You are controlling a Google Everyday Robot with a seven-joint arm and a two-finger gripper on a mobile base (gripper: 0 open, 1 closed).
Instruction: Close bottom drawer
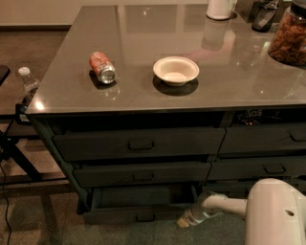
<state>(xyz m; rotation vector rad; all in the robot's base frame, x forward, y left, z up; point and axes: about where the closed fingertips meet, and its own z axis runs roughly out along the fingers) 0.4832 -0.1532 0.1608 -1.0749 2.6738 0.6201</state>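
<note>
Countertop [239, 86]: can [102, 67] on side, bowl [176, 71], jar [289, 34]; gripper [189, 220] low near floor [57, 225]

Dim room; brown carpet floor [43, 48]; glossy grey countertop [229, 91]; cream wall [38, 12].

Your robot's body fills the 4 o'clock corner of the view. The biggest part you see is a smooth white shell [272, 217], matte and rounded like a dome on top, cut off by the bottom and right edges. Near its upper right there is one small dark round mark [288, 212]; you cannot tell whether it is a hole or a screw. From the shell's 9 o'clock side comes a slimmer white arm segment [228, 204], tubular, swelling to a rounded knuckle at its far end. The gripper [190, 219] is at about 5 o'clock from the centre, low in the view. It looks cream to tan, duller than the shell, with darker banding across it.
</note>
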